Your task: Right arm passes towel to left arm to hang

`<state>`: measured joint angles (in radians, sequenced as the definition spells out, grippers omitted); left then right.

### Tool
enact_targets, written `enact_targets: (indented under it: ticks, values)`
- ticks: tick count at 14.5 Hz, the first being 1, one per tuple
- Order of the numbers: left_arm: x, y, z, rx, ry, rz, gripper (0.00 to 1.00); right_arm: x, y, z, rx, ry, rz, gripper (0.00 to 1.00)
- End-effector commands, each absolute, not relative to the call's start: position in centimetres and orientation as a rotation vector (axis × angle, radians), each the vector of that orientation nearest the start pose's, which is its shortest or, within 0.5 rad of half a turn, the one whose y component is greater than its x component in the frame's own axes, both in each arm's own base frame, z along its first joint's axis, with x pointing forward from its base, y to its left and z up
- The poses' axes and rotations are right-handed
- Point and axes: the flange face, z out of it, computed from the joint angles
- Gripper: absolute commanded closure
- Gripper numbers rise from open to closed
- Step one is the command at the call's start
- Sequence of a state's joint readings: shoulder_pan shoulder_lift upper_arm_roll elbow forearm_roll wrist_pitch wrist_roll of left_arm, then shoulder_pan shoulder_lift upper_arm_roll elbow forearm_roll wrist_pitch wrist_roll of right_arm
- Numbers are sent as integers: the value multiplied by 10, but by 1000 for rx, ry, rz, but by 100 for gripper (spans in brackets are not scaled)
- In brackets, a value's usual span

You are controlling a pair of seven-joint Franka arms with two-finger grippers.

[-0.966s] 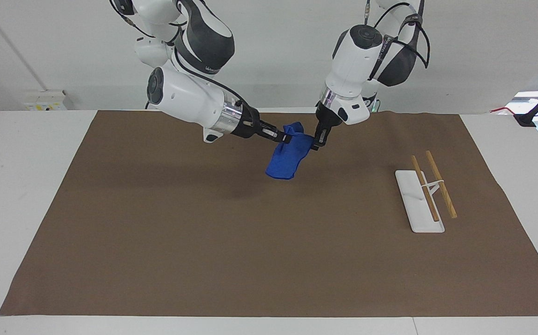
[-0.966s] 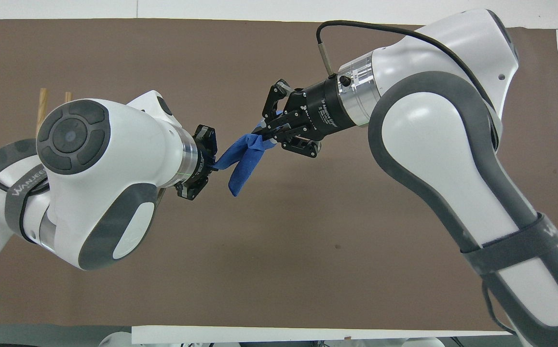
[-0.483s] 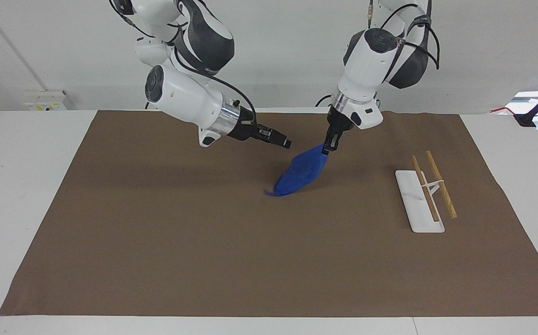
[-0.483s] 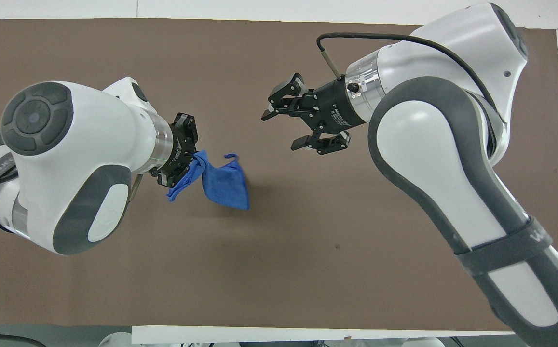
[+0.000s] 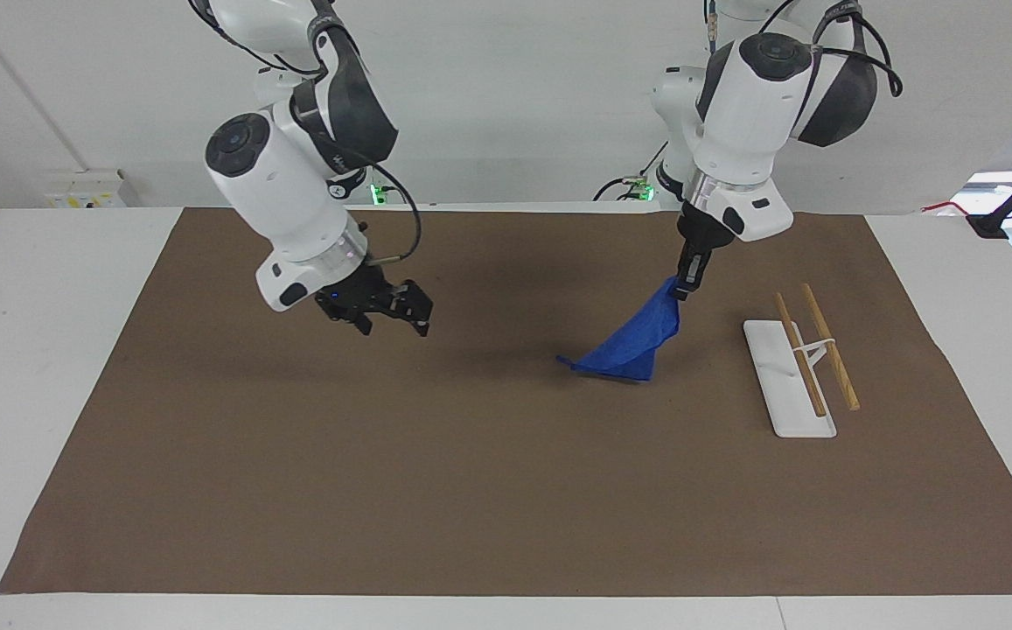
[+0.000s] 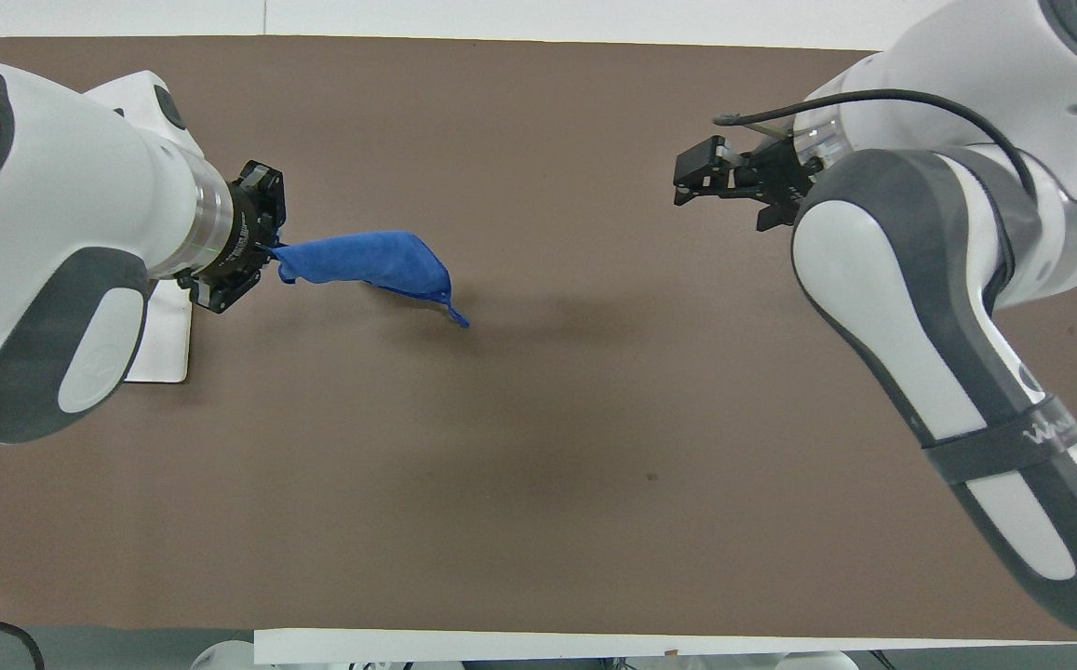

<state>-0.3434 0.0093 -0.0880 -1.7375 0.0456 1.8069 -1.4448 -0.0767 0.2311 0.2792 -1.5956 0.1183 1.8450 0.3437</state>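
Right, left gripper (image 5: 686,282) has its fingers clamped on one corner of the towel (image 5: 632,346), so the cloth hangs from that single pinch and fans out below it; whether the lowest edge touches or is clear of the brown mat (image 5: 471,490), can't tell. Little loop sticks out at the trailing low corner (image 6: 456,316), toward the right arm's end. A corner grip makes sense for hanging: most of the cloth is free to drape over a rod

Towel sits over the mat just beside the rack (image 5: 799,363), toward the middle of the table from it. Rack is a white base with two wooden rods held up on a small stand, rods running along the base; it's at the left arm's end, so the left arm (image 5: 746,105) is the one that can reach it

Right gripper (image 5: 380,313) has its fingers spread apart and empty, hanging over the mat toward the right arm's end, well apart from the towel. Right arm (image 5: 282,188) looks done with its part and is still moving away

My read: handover is complete, hang step not yet done. Next move needs the towel lifted enough to clear the rods, then carried across so the free part falls over one. Risk: bunched cloth catches the stand or slides off
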Motion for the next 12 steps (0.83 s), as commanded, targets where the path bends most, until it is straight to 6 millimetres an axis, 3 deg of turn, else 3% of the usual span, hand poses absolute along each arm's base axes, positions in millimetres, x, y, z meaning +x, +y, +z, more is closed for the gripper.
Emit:
enact_targets:
  ticks: [1, 4, 6, 7, 9, 12]
  values:
    - [536, -185, 574, -2781, -1368, -65, 100, 607, 62, 549, -3113, 165, -28, 0]
    - [551, -118, 582, -2780, -1362, -78, 100, 565, 14, 631, -3177, 215, -39, 0]
    - [558, -81, 585, -2798, -1331, -88, 100, 545, -12, 673, -3217, 174, -4, 0]
    - [561, -62, 583, -2797, -1337, -96, 100, 541, -20, 679, -3239, 128, 33, 0]
    - [569, -17, 582, -2817, -1317, -144, 100, 538, -23, 671, -3264, 34, 84, 0]
    - [568, 30, 573, -2848, -1251, -195, 100, 529, -32, 666, -3266, -19, 161, 0]
